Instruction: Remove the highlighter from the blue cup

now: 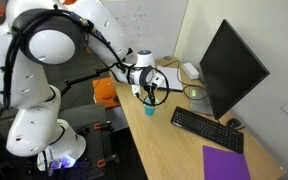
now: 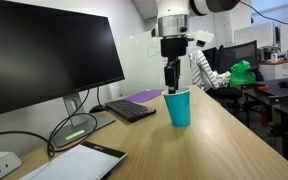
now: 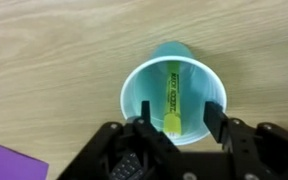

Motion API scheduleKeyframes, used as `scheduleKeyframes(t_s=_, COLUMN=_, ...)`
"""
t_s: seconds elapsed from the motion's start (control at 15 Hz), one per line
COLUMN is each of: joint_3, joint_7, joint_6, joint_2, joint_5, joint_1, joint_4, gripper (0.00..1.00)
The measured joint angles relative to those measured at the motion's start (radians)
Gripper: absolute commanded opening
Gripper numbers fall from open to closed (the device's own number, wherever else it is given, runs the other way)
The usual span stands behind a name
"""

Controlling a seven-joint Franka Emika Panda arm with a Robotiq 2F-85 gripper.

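Wood-grain surface [image 1: 169, 145] in an office carries a monitor [image 1: 234, 70], a black keyboard [image 1: 206, 129] and a purple sheet [image 1: 227, 162]. We find the blue cup [image 2: 179, 107] standing upright on the surface, apart from the keyboard. We note the highlighter [image 3: 173, 95], yellow-green, lying inside the cup and leaning along its inner wall. Dark print runs along its barrel; it is too small for us to read. The arm [image 1: 44, 45] holds the jaws directly over the cup, with their tips at about rim level in both exterior views. In the wrist view the jaws stand released, one to each side of the highlighter's near end, and we see no contact with it.
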Motion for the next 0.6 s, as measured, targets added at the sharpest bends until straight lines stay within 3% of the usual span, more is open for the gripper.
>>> scheduleKeyframes(t_s=0.33, joint_3=-0.009, joint_7=0.000, joint_6=0.000, joint_2=0.036, joint_5=-0.008, joint_1=0.000, joint_4=0.011, gripper=0.47)
scheduleKeyframes(t_s=0.6, joint_3=-0.024, joint_7=0.000, joint_6=0.020, joint_2=0.056, joint_5=-0.055, joint_1=0.000, joint_4=0.012, gripper=0.46)
